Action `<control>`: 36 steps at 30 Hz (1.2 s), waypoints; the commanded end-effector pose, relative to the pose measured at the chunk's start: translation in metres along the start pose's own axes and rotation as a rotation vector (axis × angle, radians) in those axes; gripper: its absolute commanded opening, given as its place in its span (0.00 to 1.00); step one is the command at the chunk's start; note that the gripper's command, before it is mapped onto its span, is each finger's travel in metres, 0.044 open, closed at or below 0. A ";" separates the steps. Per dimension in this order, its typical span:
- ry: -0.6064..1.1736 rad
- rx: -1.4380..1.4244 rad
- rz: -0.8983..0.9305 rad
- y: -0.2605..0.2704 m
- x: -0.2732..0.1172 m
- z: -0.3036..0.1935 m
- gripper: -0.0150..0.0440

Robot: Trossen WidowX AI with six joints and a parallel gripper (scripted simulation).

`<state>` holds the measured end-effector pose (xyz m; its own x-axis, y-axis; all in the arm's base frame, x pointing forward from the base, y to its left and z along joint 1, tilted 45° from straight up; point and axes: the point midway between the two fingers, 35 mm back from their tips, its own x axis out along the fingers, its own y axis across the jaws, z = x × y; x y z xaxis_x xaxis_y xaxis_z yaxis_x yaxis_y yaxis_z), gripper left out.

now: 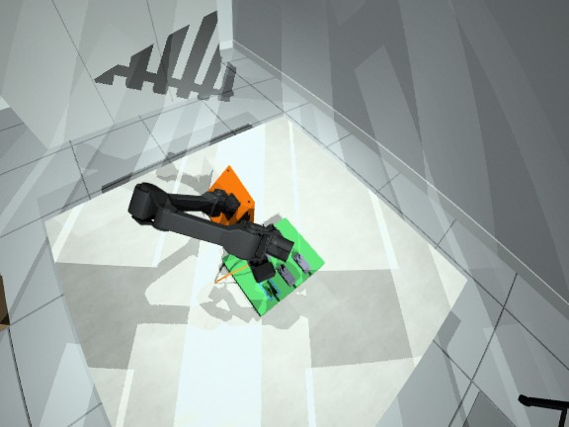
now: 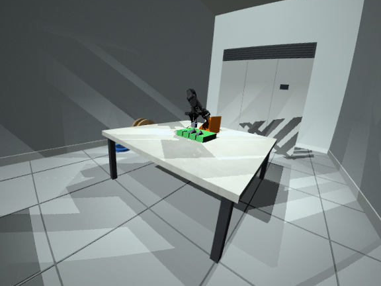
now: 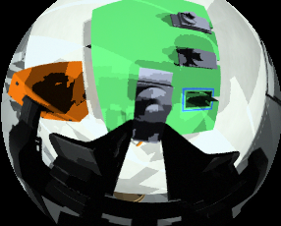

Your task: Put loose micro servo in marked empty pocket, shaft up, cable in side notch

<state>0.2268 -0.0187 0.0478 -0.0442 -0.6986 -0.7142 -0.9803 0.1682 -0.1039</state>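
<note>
The loose grey micro servo [image 3: 153, 105] [image 2: 194, 124] is held above the green deck [image 1: 284, 226] [image 2: 209, 136] [image 3: 113, 36]. Its round top with the shaft faces the wrist camera. My gripper [image 3: 148, 126] [image 1: 263, 269] is shut on the servo at its near end. A thin orange cable [image 1: 232, 274] runs out beside the gripper past the deck's edge. The marked pocket [image 3: 196, 99] [image 1: 270, 290] is empty, with a blue outline, and lies to the right of the servo in the wrist view. The servo's underside and its exact height are hidden.
Two grey servos [image 3: 192, 21] [image 3: 196, 57] [image 1: 300, 263] [image 1: 285, 274] sit in the deck in a row with the pocket. An orange block [image 1: 231, 182] [image 2: 215, 124] [image 3: 74, 73] stands beside the deck near the arm's base. The pale table [image 1: 346, 316] [image 2: 149, 145] surrounds them.
</note>
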 end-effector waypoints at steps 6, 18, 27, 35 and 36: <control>0.003 -0.316 -0.005 -0.001 -0.001 0.000 0.25; 0.004 -0.733 -0.004 -0.001 -0.001 0.000 0.25; 0.005 -1.046 -0.003 -0.001 -0.001 0.000 0.25; 0.005 -1.324 -0.002 -0.001 -0.001 0.000 0.25; 0.005 -1.359 -0.002 -0.001 -0.001 0.000 0.25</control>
<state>0.2269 -0.0188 0.0478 -0.0439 -0.6988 -0.7139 -0.4924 -0.6067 0.6241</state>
